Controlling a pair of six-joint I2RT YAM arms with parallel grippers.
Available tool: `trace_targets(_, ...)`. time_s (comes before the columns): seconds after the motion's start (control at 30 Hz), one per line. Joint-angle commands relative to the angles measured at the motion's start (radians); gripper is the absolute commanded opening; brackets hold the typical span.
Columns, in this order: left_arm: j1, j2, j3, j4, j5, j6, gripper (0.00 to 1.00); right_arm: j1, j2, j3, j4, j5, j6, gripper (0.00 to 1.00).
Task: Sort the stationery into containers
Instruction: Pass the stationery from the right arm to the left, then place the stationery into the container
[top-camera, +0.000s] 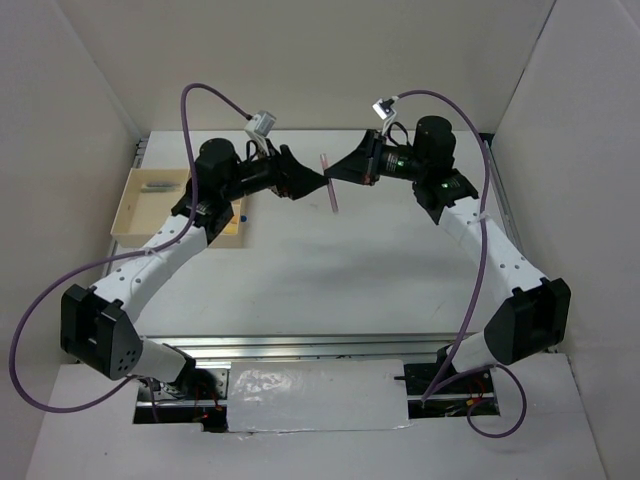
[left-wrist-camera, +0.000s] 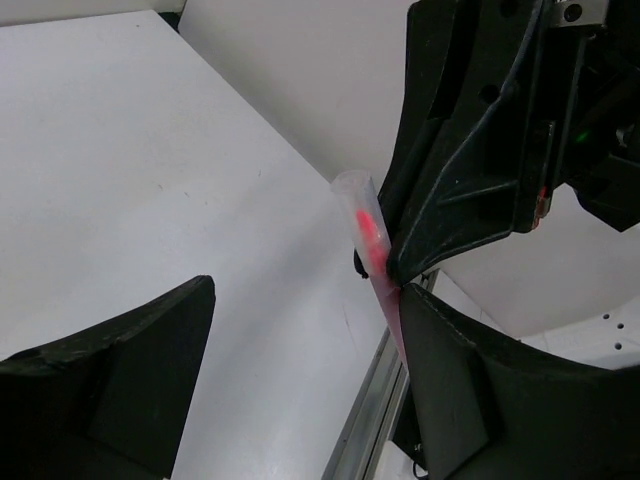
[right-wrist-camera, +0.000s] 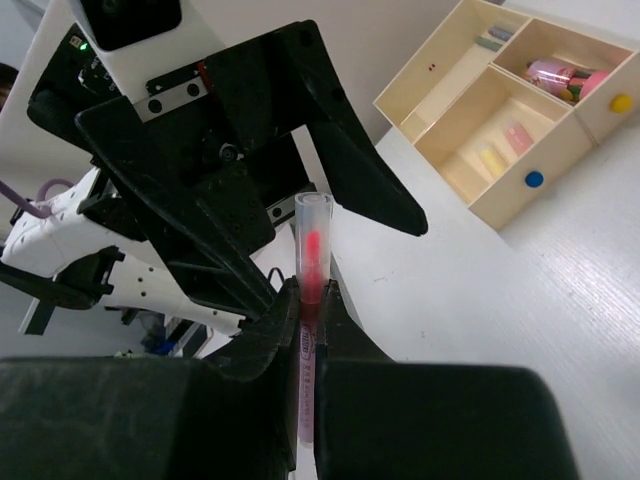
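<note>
One pink pen (top-camera: 333, 200) hangs mid-air, long axis approx 12–6 in top view, R gripper (top-camera: 336, 174) pinched shut on it from 3 o'clock, L gripper (top-camera: 318, 183) fingers spread wide around it from 9 o'clock, the tray (top-camera: 125, 215) side.

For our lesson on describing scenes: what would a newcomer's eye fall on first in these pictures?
Over the far middle of the table, the two arms meet at a thin pink pen with a clear cap, which the right gripper holds with jaws shut. The left gripper faces it, jaws open around the pen. At the far left sits a pale wooden tray with compartments.
</note>
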Motion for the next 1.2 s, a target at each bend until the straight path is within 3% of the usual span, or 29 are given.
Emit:
trace_targets(0.0, -0.012, 0.0, 0.035, 0.082, 0.001, -0.029, 0.83, 0.018, -0.001, 0.042, 0.064, -0.002, 0.017, 0.0)
trace_targets(0.2, -0.035, 0.01, 0.031, 0.118, 0.027, -0.047, 0.73, 0.039, 0.028, 0.074, 0.074, 0.006, 0.023, 0.0)
trace_targets(0.33, -0.04, 0.011, 0.014, 0.138, 0.041, -0.067, 0.59, 0.041, 0.039, 0.087, 0.07, 0.014, 0.02, 0.0)
trace_targets(0.6, -0.048, -0.01, -0.029, 0.105, 0.052, -0.052, 0.17, 0.032, 0.036, 0.082, 0.073, 0.009, 0.026, 0.0)
trace_targets(0.63, -0.046, -0.016, -0.038, 0.091, 0.053, -0.029, 0.08, 0.027, 0.036, 0.082, 0.076, -0.001, 0.028, 0.06)
trace_targets(0.7, -0.04, -0.041, -0.039, 0.004, 0.047, 0.052, 0.0, 0.002, 0.034, 0.084, 0.062, -0.017, 0.023, 0.24)
trace_targets(0.73, -0.031, -0.053, -0.032, -0.041, 0.044, 0.089, 0.0, -0.01, 0.025, 0.082, 0.042, -0.034, 0.013, 0.5)
trace_targets(0.77, 0.015, -0.079, -0.029, -0.137, 0.046, 0.12, 0.0, -0.045, 0.019, 0.078, 0.028, -0.041, 0.002, 0.6)
trace_targets(0.83, 0.09, -0.11, -0.006, -0.266, 0.07, 0.242, 0.0, -0.091, -0.002, 0.071, -0.028, -0.07, -0.038, 0.73)
trace_targets(0.93, 0.311, -0.119, 0.018, -0.44, 0.191, 0.449, 0.0, -0.185, -0.024, 0.061, -0.143, -0.092, -0.131, 0.76)
trace_targets(0.97, 0.43, -0.116, 0.035, -0.492, 0.222, 0.519, 0.0, -0.22, -0.029, 0.047, -0.175, -0.094, -0.162, 0.76)
trace_targets(1.03, 0.547, -0.068, 0.131, -0.682, 0.262, 0.843, 0.0, -0.252, -0.045, 0.029, -0.26, -0.087, -0.243, 0.76)
trace_targets(1.07, 0.636, -0.043, 0.218, -0.758, 0.258, 1.091, 0.0, -0.264, -0.058, 0.001, -0.283, -0.08, -0.265, 0.76)
trace_targets(1.13, 0.739, 0.04, 0.303, -0.943, 0.212, 1.326, 0.0, -0.289, -0.065, -0.027, -0.337, -0.066, -0.326, 0.76)
trace_targets(1.17, 0.768, 0.068, 0.372, -0.993, 0.198, 1.541, 0.0, -0.297, -0.068, -0.048, -0.363, -0.06, -0.354, 0.76)
